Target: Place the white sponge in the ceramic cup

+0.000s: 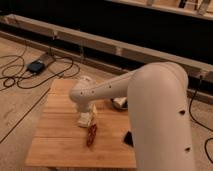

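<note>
The white sponge is a small off-white block lying on the wooden table, left of centre. My gripper is at the end of the big white arm that reaches in from the right. It hangs directly over the sponge, at or just above its top. A small pale shape just behind the arm's end is part of its wrist.
A dark round bowl sits behind the arm at the table's middle back. A reddish-brown elongated item lies just in front of the sponge. A black flat object lies at the front right. Cables and a dark box are on the floor to the left.
</note>
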Robot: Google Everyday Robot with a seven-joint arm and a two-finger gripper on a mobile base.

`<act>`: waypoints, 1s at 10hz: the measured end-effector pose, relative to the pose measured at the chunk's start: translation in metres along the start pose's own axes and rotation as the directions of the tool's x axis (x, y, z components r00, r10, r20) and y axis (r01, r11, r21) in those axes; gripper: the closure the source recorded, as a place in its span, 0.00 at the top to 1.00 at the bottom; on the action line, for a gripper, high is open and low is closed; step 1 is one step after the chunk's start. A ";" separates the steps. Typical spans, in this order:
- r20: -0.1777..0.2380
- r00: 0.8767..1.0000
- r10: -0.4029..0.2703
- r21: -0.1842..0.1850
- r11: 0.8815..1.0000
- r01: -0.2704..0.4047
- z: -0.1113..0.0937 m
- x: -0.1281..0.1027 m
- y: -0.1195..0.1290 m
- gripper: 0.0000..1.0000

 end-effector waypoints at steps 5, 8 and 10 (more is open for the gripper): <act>-0.004 0.999 -0.048 -0.025 0.999 0.047 0.028 0.004 -0.002 0.63; -0.004 0.999 -0.053 -0.047 0.998 0.053 0.035 0.005 -0.003 0.36; -0.006 0.999 -0.039 -0.051 0.998 0.039 0.035 0.010 -0.003 0.16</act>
